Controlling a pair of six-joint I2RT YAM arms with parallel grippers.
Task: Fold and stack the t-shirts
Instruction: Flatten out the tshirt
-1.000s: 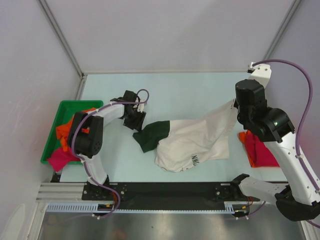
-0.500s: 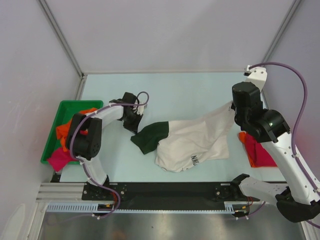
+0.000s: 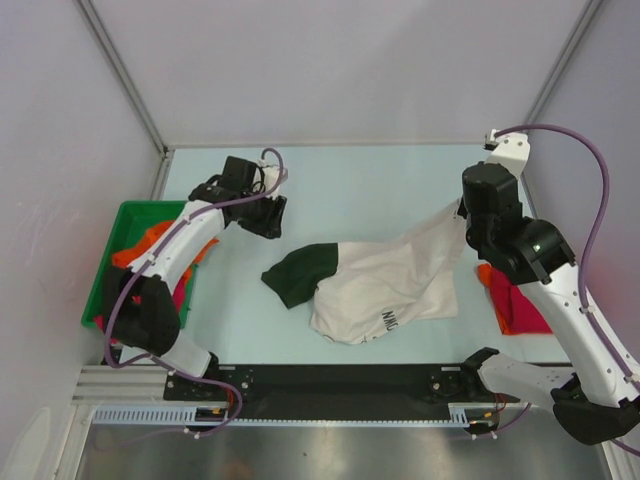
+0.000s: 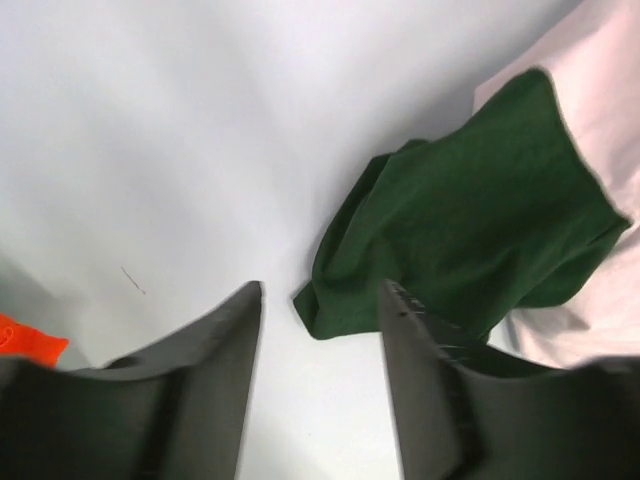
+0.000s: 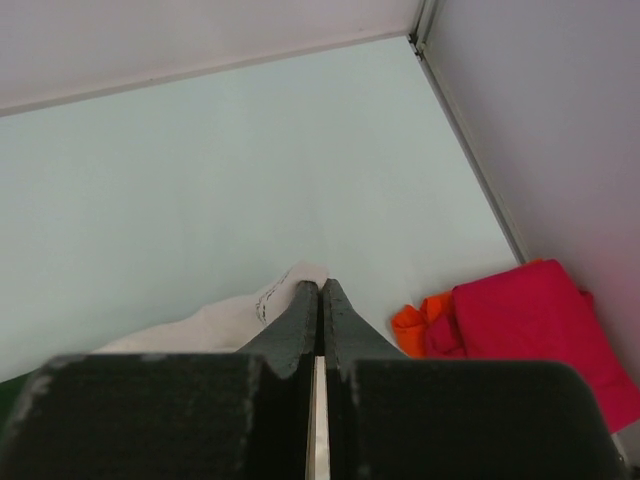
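The cream t-shirt [image 3: 390,285] lies crumpled mid-table, its dark green sleeve [image 3: 300,270] at the left. My right gripper [image 3: 470,208] is shut on the shirt's upper right edge [image 5: 285,290] and holds it lifted. My left gripper [image 3: 268,216] is open and empty, above the table up-left of the sleeve, which shows in the left wrist view [image 4: 470,225]. A crimson t-shirt [image 3: 520,300] on an orange one [image 3: 487,273] lies at the right edge; both show in the right wrist view [image 5: 540,325]. Orange [image 3: 135,255] and magenta-pink [image 3: 125,315] shirts lie in the bin.
The green plastic bin [image 3: 110,250] stands at the left edge of the table. White walls and metal posts [image 3: 125,80] enclose the table. The black rail [image 3: 340,380] runs along the near edge.
My left gripper has let go of the green sleeve and moved up, away from it. My right gripper has kept the shirt's edge at about the same height.
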